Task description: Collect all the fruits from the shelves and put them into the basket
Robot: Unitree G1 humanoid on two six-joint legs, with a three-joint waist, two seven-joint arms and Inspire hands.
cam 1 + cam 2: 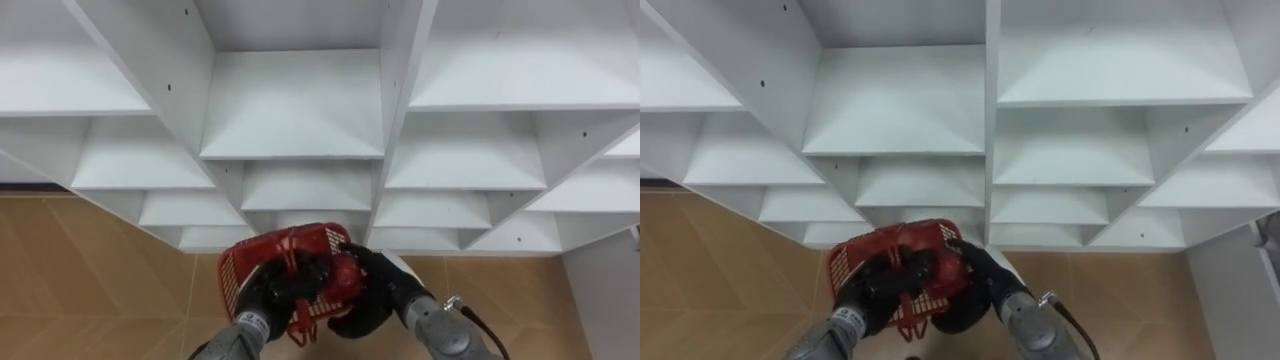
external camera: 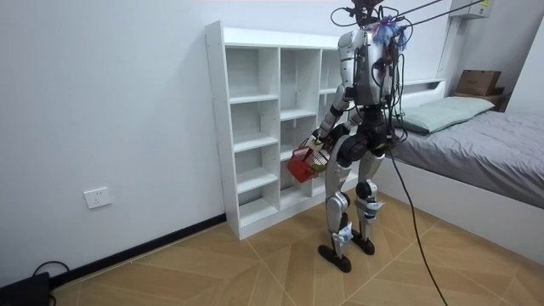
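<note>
I have the robot standing square in front of the white closet (image 1: pixel 400 60), its open compartments stretching up and out to both sides in the eye views. The red basket (image 1: pixel 290 250) is held low in front of the body, just short of the closet's bottom row and above the wooden floor (image 1: pixel 90 270). The left hand (image 1: pixel 262 297) is clenched on the basket from the near left side. The right hand (image 1: pixel 368 292) is over the basket's right side; I cannot tell whether it grips anything there.

In the room view the closet stands against the wall. A bed (image 2: pixel 493 161) with a pillow (image 2: pixel 442 110) lies close behind the robot on the room view's right, and a cardboard box (image 2: pixel 478 82) sits on the ledge behind it. A wall socket (image 2: pixel 98 197) sits low on the wall to the left.

Both hands cover much of the basket, so I cannot make out what lies inside. The closet's outer compartments run off the edges of the eye views.
</note>
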